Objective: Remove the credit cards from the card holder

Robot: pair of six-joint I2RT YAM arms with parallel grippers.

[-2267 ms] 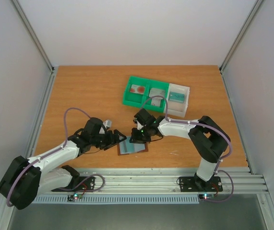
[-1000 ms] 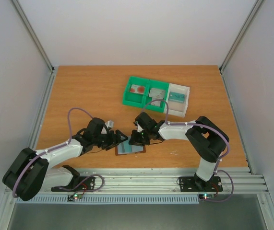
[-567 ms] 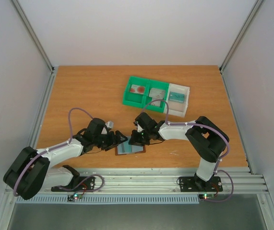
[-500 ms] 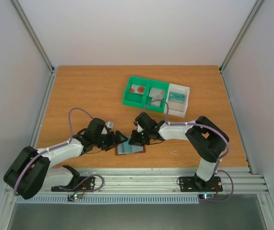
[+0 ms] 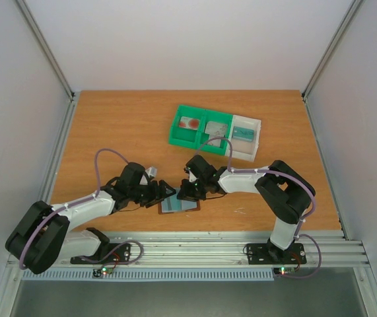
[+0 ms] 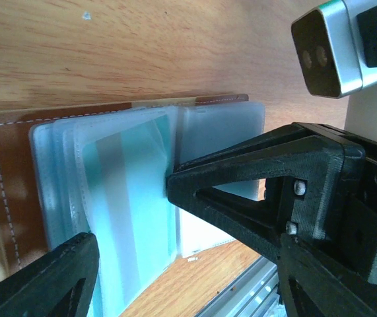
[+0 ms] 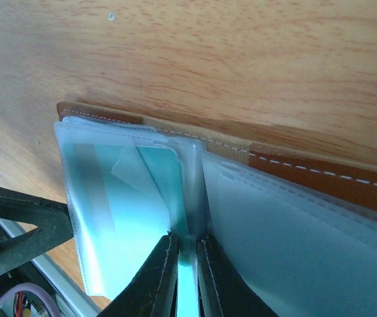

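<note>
The brown card holder (image 5: 183, 207) lies open near the table's front edge, its clear pockets facing up (image 6: 3, 165) (image 7: 320, 175). A teal credit card (image 7: 132, 211) (image 6: 129, 191) sits in the left pocket. My right gripper (image 5: 185, 193) (image 7: 187, 247) is at the fold, shut on a thin teal card edge. My left gripper (image 5: 167, 193) (image 6: 130, 214) is open and straddles the left half of the holder. Its fingers (image 6: 254, 191) are above the holder, not resting on it.
A green-and-white compartment tray (image 5: 175, 135) stands behind the holder, with a red card (image 5: 189, 123), a grey one (image 5: 216, 127) and a teal one (image 5: 243, 133) inside. The right wrist's silver camera (image 6: 327, 46) is close to my left fingers. The metal rail (image 5: 195, 247) runs just in front.
Since the earliest frame the right gripper and the holder have shifted slightly toward the near left. Over the last second nothing has visibly moved.
</note>
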